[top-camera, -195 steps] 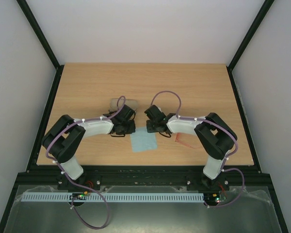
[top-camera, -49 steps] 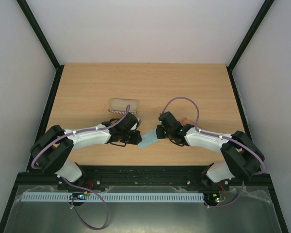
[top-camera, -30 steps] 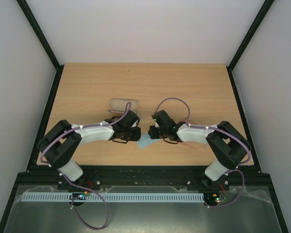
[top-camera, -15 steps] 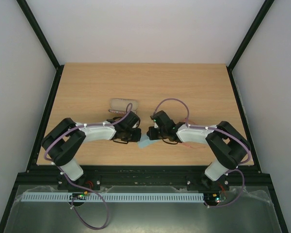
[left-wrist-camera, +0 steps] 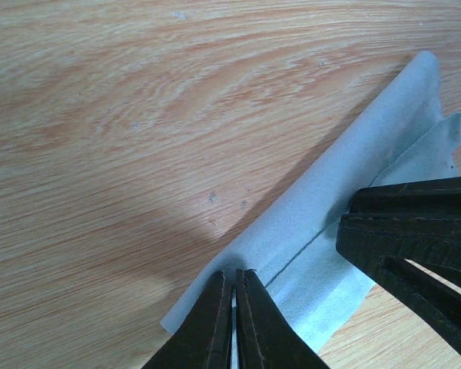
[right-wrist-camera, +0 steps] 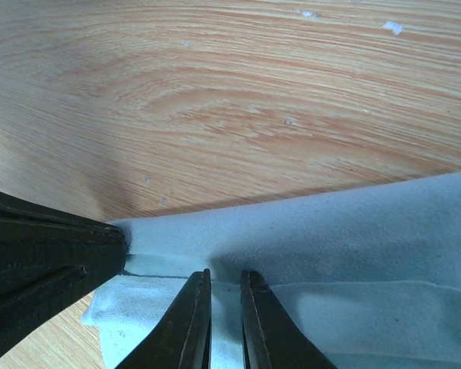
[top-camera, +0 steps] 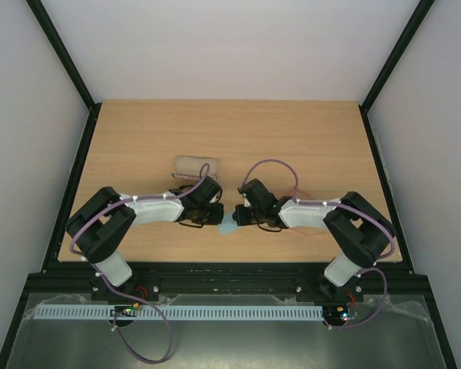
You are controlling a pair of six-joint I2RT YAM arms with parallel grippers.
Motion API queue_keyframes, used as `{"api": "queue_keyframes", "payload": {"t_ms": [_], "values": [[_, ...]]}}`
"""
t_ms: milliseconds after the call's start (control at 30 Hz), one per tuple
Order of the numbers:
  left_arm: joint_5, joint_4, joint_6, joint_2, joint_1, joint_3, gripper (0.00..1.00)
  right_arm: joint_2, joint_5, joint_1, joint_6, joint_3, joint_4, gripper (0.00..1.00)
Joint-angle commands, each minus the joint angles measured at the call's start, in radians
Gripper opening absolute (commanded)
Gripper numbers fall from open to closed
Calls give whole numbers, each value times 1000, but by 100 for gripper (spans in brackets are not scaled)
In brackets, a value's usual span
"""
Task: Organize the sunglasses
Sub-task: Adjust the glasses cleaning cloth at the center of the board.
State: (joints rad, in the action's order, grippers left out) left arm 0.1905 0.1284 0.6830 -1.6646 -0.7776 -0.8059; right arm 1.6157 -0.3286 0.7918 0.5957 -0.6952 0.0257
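So, top view: the light blue cloth (top-camera: 229,227) was a flat square a few seconds back. Now it's a narrow folded sliver, with the left gripper (top-camera: 215,216) on its left end and the right gripper (top-camera: 242,216) on its right end, nearly nose to nose. The arms barely shifted over the last second. The grey case (top-camera: 194,164) sits beyond the cloth, to its left. Sunglasses: can't make them out now. Earlier they lay right of the cloth, where the right forearm now covers the table (top-camera: 138,138).

Left wrist: jaws pinched tight on the cloth's edge, a fold line running beside them. The right gripper's fingers (left-wrist-camera: 415,231) press the cloth just to the right.

Right wrist: jaws narrow, slightly open over the folded layer, with the left gripper at the cloth's left end.

My read: the cloth fold is the step in hand, sunglasses and case come after
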Motion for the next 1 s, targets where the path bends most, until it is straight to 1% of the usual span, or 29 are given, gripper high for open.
{"api": "queue_keyframes", "payload": {"t_ms": [0, 367, 500, 733, 867, 967], "values": [[-22, 40, 8, -1, 8, -7, 6, -20, 11, 5, 8, 47, -44, 13], [-23, 42, 8, -4, 10, -16, 6, -154, -18, 6, -21, 127, -118, 15], [-24, 42, 6, -3, 10, -14, 6, -177, -22, 5, -31, 125, -126, 17], [-17, 43, 1, 0, 10, -15, 6, -128, -18, 7, -5, 5, -72, 18], [-14, 44, -3, -6, 9, -16, 6, -71, 33, 6, 9, -42, -64, 21], [-11, 44, -3, -7, 9, -18, 6, -20, 56, 6, 11, -61, -75, 21]]}}
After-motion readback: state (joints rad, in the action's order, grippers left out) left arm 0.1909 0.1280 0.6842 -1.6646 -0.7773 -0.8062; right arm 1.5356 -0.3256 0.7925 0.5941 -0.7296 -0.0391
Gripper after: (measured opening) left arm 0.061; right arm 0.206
